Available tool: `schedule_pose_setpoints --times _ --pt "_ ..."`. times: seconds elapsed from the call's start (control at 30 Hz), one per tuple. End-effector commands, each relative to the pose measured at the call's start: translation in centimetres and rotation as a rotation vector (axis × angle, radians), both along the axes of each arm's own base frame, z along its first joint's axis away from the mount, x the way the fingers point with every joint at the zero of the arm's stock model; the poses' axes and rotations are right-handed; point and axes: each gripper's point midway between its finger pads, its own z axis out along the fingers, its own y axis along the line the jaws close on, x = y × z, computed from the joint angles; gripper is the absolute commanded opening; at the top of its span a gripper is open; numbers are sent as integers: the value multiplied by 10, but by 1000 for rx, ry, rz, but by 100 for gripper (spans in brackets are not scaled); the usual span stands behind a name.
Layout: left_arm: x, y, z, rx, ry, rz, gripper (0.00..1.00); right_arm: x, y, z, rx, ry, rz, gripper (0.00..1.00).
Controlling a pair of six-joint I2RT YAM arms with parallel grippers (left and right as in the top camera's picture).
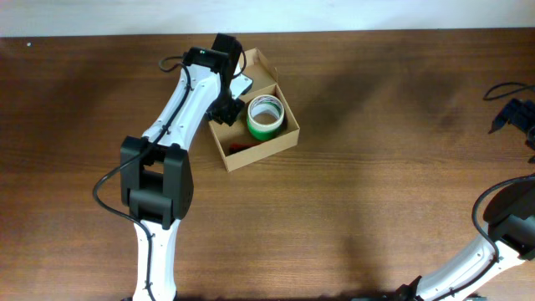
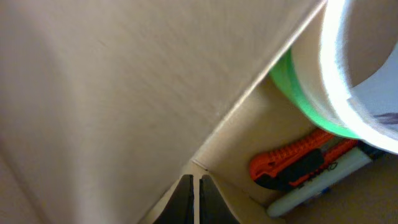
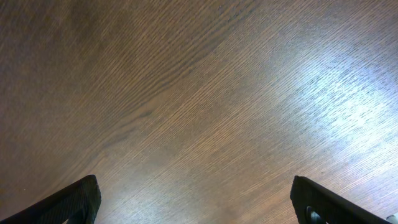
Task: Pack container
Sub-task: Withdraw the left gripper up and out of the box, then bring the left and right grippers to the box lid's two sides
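Two-finger left gripper pinched shut, empty, near plain container wall, right gripper wide open, empty.

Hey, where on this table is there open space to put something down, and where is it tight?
The table is bare from the container rightward to the right tool, and along the near edge between both arms. Crowded: the left tool at the container, with a tape roll inside.

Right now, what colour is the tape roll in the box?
The tape roll is green with a white core; the overhead view shows it best.
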Motion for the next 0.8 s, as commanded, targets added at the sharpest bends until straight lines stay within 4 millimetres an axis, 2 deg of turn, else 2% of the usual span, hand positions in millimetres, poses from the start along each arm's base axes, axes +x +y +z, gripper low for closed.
schedule_pose_setpoints --times 0.0,0.23,0.33,0.43,0.53,0.57,0.6,0.63,0.67,0.73,0.77 --pt "15 -6 22 -18 -64 9 8 1 2 -2 11 -1 -3 99" --pt "31 -11 72 -51 -165 17 10 1 2 -2 10 -3 -3 99" --pt "33 -10 90 -57 -192 33 11 14 -4 -1 -9 -60 -5 99" --pt "33 -4 103 -56 -207 67 11 22 -2 0 8 -100 -2 99" --pt "35 18 106 -30 -211 159 12 33 2 2 37 -153 4 99" --pt "35 25 105 -26 -205 186 12 37 3 3 46 -176 7 96" --pt "34 33 105 -23 -198 212 12 44 7 5 72 -214 12 80" --pt "35 43 104 -20 -193 244 12 55 16 9 118 -266 26 69" --pt "36 52 104 -20 -192 272 12 63 23 11 146 -300 40 64" --pt "39 73 104 -22 -197 336 12 75 34 13 151 -327 75 61" --pt "41 84 105 -22 -202 364 13 83 43 14 148 -334 102 54"
